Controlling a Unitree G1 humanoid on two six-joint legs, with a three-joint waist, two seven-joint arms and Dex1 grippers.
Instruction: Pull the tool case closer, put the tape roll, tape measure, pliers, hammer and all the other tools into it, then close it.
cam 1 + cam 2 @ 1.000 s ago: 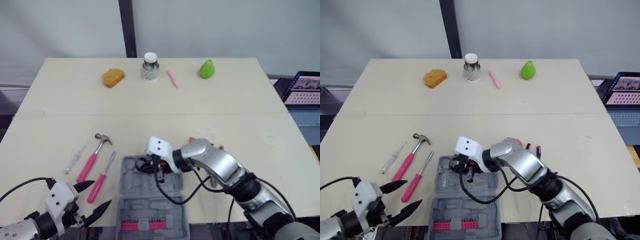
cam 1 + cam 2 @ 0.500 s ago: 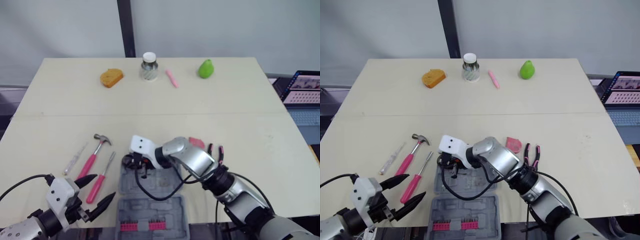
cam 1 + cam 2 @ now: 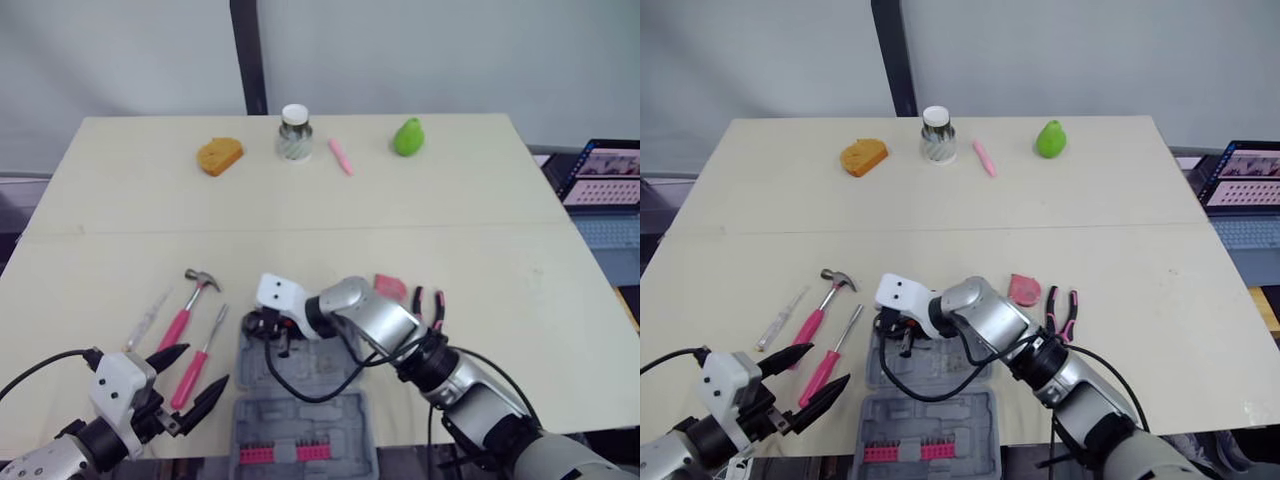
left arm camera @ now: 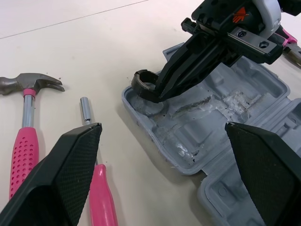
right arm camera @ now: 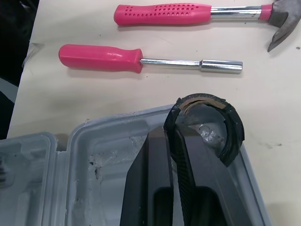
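The grey tool case (image 3: pixel 322 375) lies open near the table's front edge, with pink bits in its near half. My right gripper (image 5: pixel 175 120) is shut on the wall of the black tape roll (image 5: pixel 233 134), holding it over the round pocket in the case's far-left corner. Left of the case lie a pink hammer (image 3: pixel 190 302), a pink-handled nut driver (image 3: pixel 200 355) and a small clear screwdriver (image 3: pixel 150 315). A pink tape measure (image 3: pixel 390 288) and pliers (image 3: pixel 428 305) lie right of the case. My left gripper (image 3: pixel 208 363) hovers open by the nut driver's handle.
Along the table's far edge stand an orange sponge (image 3: pixel 220 155), a jar (image 3: pixel 294 132), a pink marker (image 3: pixel 342 157) and a green pear (image 3: pixel 407 137). A laptop (image 3: pixel 605 175) sits off the table's right side. Bare tabletop spans the middle.
My right gripper has carried the tape roll leftward across the case to its far-left corner, uncovering the tape measure and pliers. The left gripper has hardly moved.
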